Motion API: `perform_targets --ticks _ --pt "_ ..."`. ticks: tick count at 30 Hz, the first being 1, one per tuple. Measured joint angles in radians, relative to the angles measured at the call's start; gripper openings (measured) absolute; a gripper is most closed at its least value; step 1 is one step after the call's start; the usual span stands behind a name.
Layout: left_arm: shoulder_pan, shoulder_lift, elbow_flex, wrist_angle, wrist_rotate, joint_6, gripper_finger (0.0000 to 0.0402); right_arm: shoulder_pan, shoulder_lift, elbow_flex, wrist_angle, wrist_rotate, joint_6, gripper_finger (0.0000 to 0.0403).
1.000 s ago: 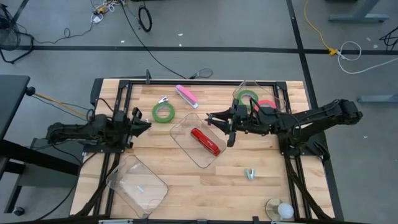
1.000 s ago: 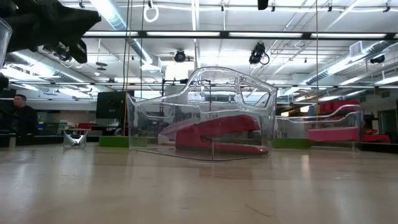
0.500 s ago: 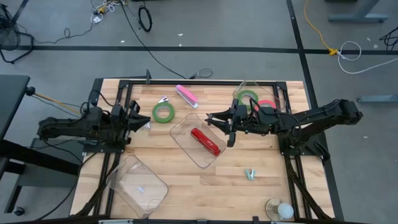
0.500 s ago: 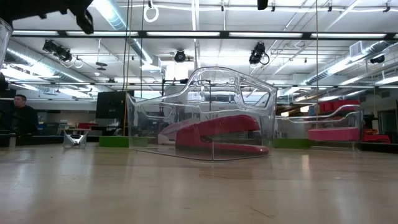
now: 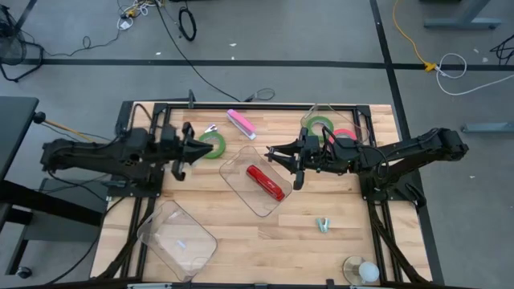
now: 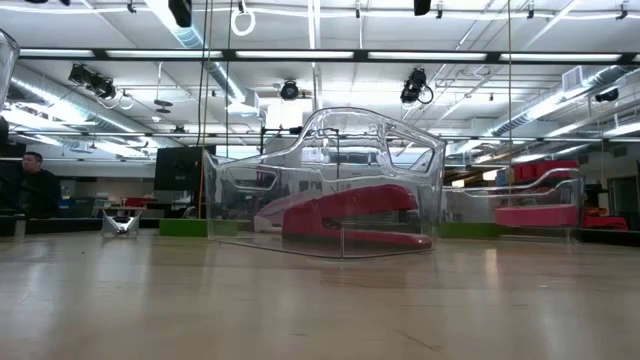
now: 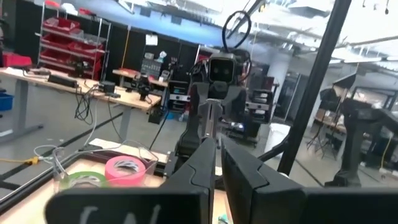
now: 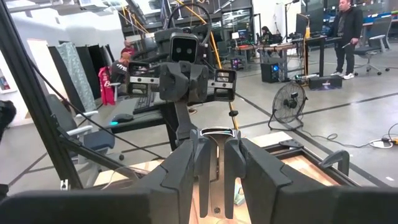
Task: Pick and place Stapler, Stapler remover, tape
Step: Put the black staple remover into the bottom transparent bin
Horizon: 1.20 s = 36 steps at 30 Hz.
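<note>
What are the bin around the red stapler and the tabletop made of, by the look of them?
The bin looks like clear, glossy rigid plastic: the red stapler shows straight through its walls, and its edges catch highlights in the low view. The tabletop looks like light wood planking with a smooth, faintly shiny finish; seams and grain show.

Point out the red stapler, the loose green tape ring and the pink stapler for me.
red stapler (image 5: 267, 183): high view, middle of body.
green tape ring (image 5: 215, 146): high view, right side of band.
pink stapler (image 5: 240, 123): high view, middle of top.

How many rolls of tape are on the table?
3. One green tape roll lies loose under the left arm's tip; another green roll and a pink roll sit in the clear container at the far right.
</note>
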Motion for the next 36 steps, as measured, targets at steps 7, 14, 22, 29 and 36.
perform_targets --ticks 7,14,22,29,36 --pt "0.000 0.170 0.091 0.000 0.001 -0.001 0.0048 0.000 0.000 0.000 0.000 -0.004 0.000 0.0108" --pt "0.000 0.314 0.184 0.002 0.001 -0.027 0.0152 0.000 0.000 0.000 0.005 -0.028 0.001 0.0108" --pt "0.000 0.468 0.293 0.001 0.064 -0.027 0.0271 0.000 0.000 0.000 0.009 -0.028 0.003 0.0108" --pt "0.000 0.584 0.380 0.000 0.097 -0.026 0.0292 0.000 0.000 0.000 0.009 -0.028 0.003 0.0108" --pt "0.000 0.662 0.422 -0.001 0.118 -0.026 0.0287 0.000 0.000 0.000 0.009 -0.055 0.002 0.0108"
